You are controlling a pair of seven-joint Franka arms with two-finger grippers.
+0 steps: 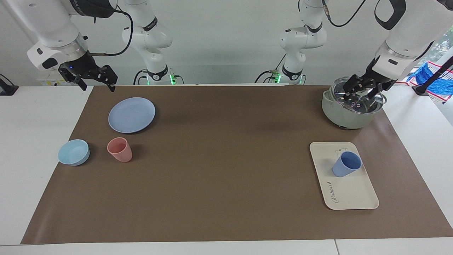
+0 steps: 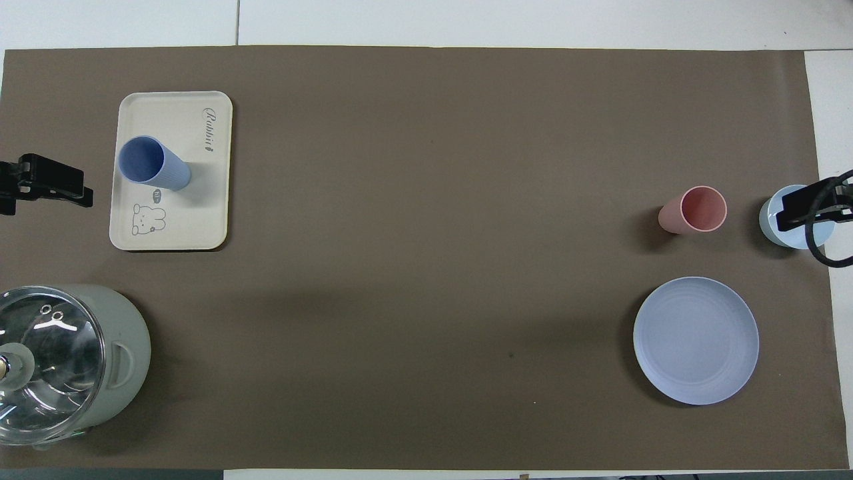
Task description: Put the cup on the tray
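The periwinkle-blue cup (image 1: 347, 164) (image 2: 152, 163) stands upright on the cream tray (image 1: 354, 196) (image 2: 200, 223), beside the rabbit drawing, with nothing touching it. My left gripper (image 1: 361, 92) hangs open high above the table; only its black tip (image 2: 50, 183) shows at the overhead view's edge, beside the tray. My right gripper (image 1: 98, 84) is raised and open, holding nothing, at the right arm's end of the table. From above, the right gripper (image 2: 803, 207) covers part of the light-blue bowl (image 2: 776, 230).
A pink tumbler (image 1: 119, 149) and the light-blue bowl (image 1: 73, 152) stand side by side at the right arm's end. The round blue plate (image 1: 131, 115) lies nearer to the robots than they do. The grey-green pot (image 2: 100, 363) sits nearer to the robots than the tray.
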